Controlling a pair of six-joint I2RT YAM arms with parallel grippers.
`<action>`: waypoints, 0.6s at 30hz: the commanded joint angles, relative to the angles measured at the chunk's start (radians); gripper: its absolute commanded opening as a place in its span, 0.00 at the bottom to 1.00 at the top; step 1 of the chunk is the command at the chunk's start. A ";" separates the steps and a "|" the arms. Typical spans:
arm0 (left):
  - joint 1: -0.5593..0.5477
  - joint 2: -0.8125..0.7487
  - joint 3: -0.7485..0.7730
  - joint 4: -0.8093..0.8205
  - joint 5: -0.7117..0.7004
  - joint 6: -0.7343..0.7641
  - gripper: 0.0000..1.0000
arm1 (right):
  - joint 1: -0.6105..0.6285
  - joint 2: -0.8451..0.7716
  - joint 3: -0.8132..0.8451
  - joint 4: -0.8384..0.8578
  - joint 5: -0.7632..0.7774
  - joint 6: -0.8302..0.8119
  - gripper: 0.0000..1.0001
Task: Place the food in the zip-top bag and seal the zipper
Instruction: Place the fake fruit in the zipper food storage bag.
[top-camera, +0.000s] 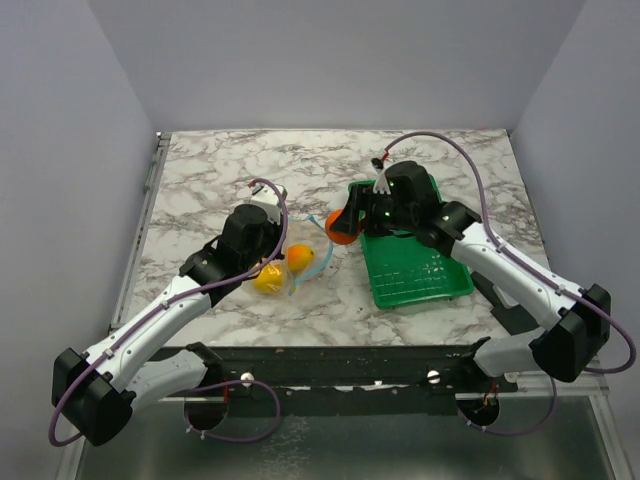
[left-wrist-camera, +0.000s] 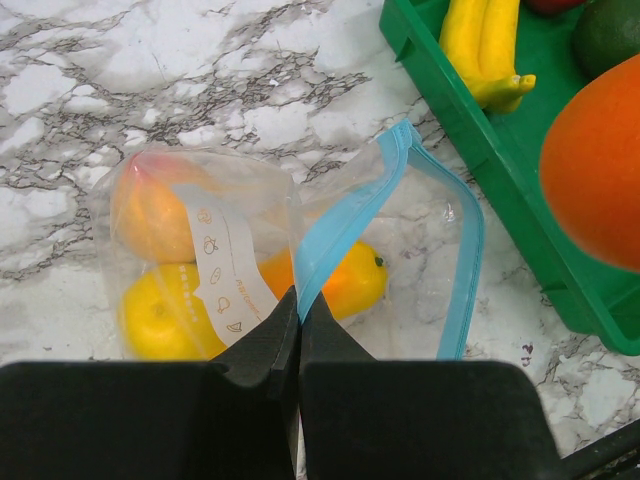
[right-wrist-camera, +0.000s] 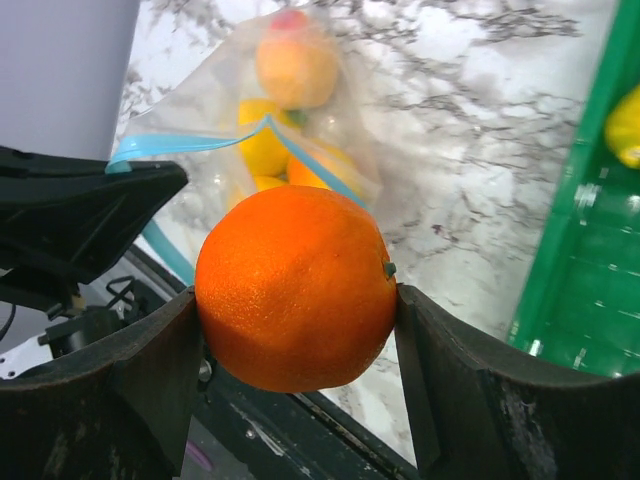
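In the left wrist view, the left claw (left-wrist-camera: 298, 308) is together, pinching one lip of the zip-top bag (left-wrist-camera: 230, 250) right on the light blue zipper (left-wrist-camera: 335, 225). The bag lies on the marble bench (left-wrist-camera: 150, 70) with its mouth gaping, the two zipper strips well apart. Three pieces of food are inside: a peach-coloured fruit (left-wrist-camera: 150, 210), a yellow lemon (left-wrist-camera: 160, 318) and an orange-yellow fruit (left-wrist-camera: 350, 282). The banana bunch (left-wrist-camera: 485, 45) lies in the green tray (left-wrist-camera: 500, 170). A dark green piece and a red one sit near it, both cut off by the frame edge.

In the right wrist view, the right claw (right-wrist-camera: 297, 300) is clamped on an orange (right-wrist-camera: 295, 290), a finger pressed to each side. It hangs in the air above the bench with the open bag beyond it, so the orange is not yet in.

In the top view, the orange sits between the tray and the bag, just beside the bag's mouth, and the left arm reaches onto the bag from the other side.

I judge the task to be roughly midway. Three fruits are bagged and a fourth is on its way. The banana bunch and at least two more pieces are left in the tray, and the zipper is entirely unsealed.
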 joint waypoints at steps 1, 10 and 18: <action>0.004 -0.004 -0.003 0.016 0.004 0.008 0.00 | 0.072 0.069 0.076 0.032 0.033 -0.007 0.41; 0.005 -0.006 -0.003 0.017 0.004 0.008 0.00 | 0.152 0.224 0.162 0.038 0.082 -0.027 0.41; 0.006 -0.007 -0.003 0.017 0.007 0.008 0.00 | 0.180 0.324 0.216 0.046 0.124 -0.031 0.42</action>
